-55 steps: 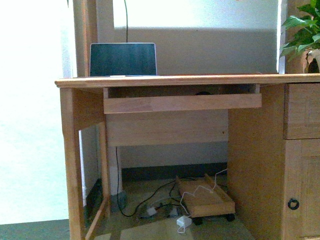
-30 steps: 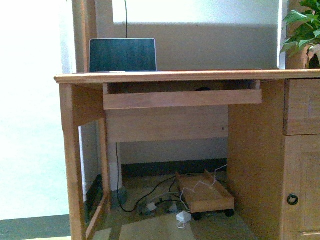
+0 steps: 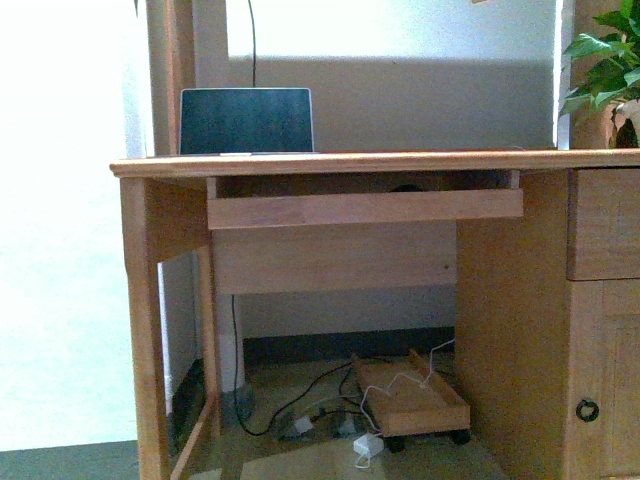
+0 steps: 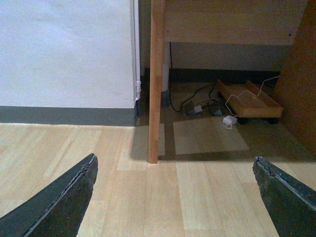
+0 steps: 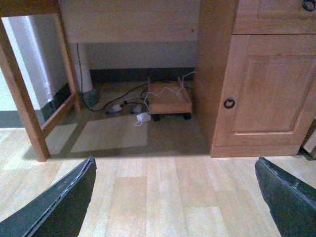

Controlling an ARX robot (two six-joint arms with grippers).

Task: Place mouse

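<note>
In the front view a small dark domed shape, the mouse [image 3: 405, 186], peeks over the front rail of the pull-out tray [image 3: 365, 208] under the desktop; most of it is hidden. Neither arm shows in the front view. My left gripper [image 4: 175, 197] is open and empty, low over the wooden floor in front of the desk's left leg [image 4: 156, 79]. My right gripper [image 5: 175, 197] is open and empty, low over the floor in front of the desk's knee space. The mouse shows in neither wrist view.
A wooden desk [image 3: 330, 161] carries a dark laptop screen [image 3: 246, 120] at the left and a plant [image 3: 605, 60] at the right. A drawer and cupboard door [image 5: 264, 89] are on the right. Cables and a wheeled wooden tray [image 3: 410, 395] lie beneath.
The front view dipped so the desk sat a little higher in the picture half a second ago, then returned to where it was. Nothing on the desk has moved.
</note>
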